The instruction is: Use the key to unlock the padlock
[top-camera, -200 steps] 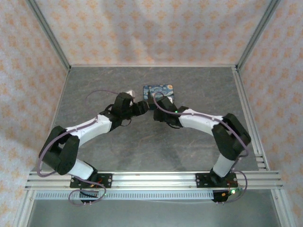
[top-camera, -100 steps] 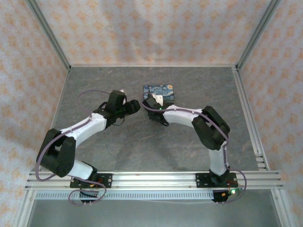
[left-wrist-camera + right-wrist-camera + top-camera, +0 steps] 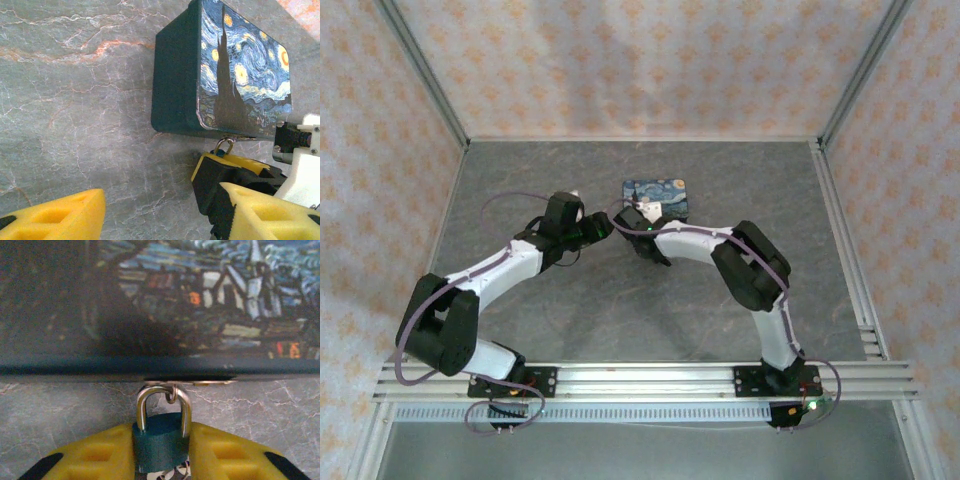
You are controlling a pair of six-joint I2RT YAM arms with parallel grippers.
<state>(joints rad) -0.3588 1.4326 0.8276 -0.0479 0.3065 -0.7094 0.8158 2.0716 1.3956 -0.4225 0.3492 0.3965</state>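
Note:
The padlock [image 3: 160, 445] has a teal body and a silver shackle [image 3: 141, 405] hooked through the hasp of the dark blue starry-print tin [image 3: 200, 305]. My right gripper [image 3: 161, 437] is shut on the padlock's body, one yellow finger on each side. Some silvery metal shows just under the body; I cannot tell whether it is the key. My left gripper [image 3: 160, 215] stands open over bare table, left of the right gripper's fingers [image 3: 227, 167] and near the tin [image 3: 175, 85]. From above, both grippers [image 3: 603, 226] [image 3: 630, 217] meet at the tin's [image 3: 656, 195] front left corner.
The grey marbled table [image 3: 620, 310] is walled by patterned panels on three sides. An aluminium rail [image 3: 650, 380] carrying both arm bases runs along the near edge. The right arm's elbow [image 3: 755, 265] is folded up right of centre.
The right arm folded in and lowered its gripper at the tin's front, where its jaws narrowed onto the padlock. The left gripper drew back slightly to the left and stayed open.

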